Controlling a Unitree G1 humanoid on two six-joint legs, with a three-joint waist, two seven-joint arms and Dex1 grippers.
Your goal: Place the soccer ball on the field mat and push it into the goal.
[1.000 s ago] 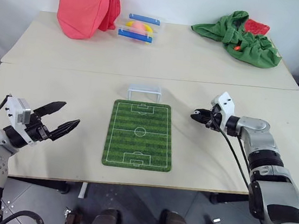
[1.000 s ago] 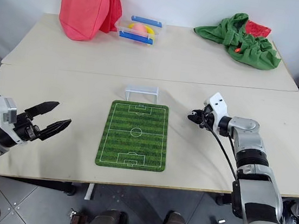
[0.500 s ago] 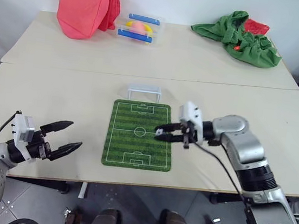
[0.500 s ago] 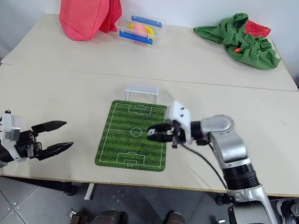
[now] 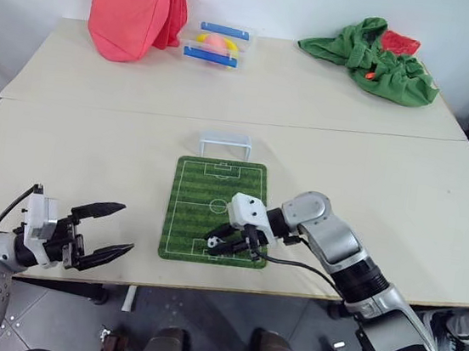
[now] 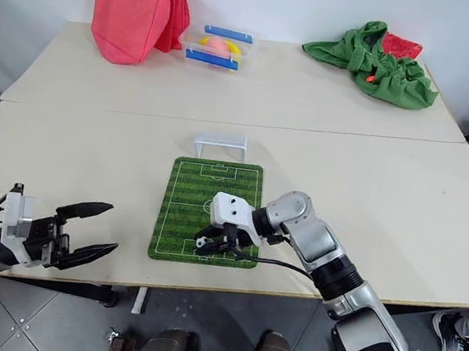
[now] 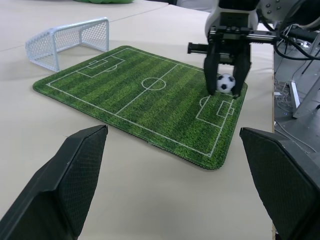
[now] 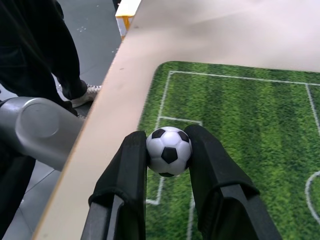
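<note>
One soccer ball (image 8: 169, 151) is clamped in the right gripper (image 5: 225, 241) over the near end of one field mat (image 5: 207, 191); one goal (image 5: 225, 144) stands beyond the mat's far end. The left gripper (image 5: 106, 231), near-left of the mat, is held apart.

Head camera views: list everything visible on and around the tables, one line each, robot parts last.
soccer ball: one, white with black patches, held over the field mat's near end
field mat: one, green, near table
goal: one, white, touching the mat's far edge
clear box: one, blue handles, pink and yellow toys inside, far table
bag: one, red, beside the box
cloth heap: one, green, far right
left gripper: black fingers, open, near table edge
right gripper: shut on the ball
</note>
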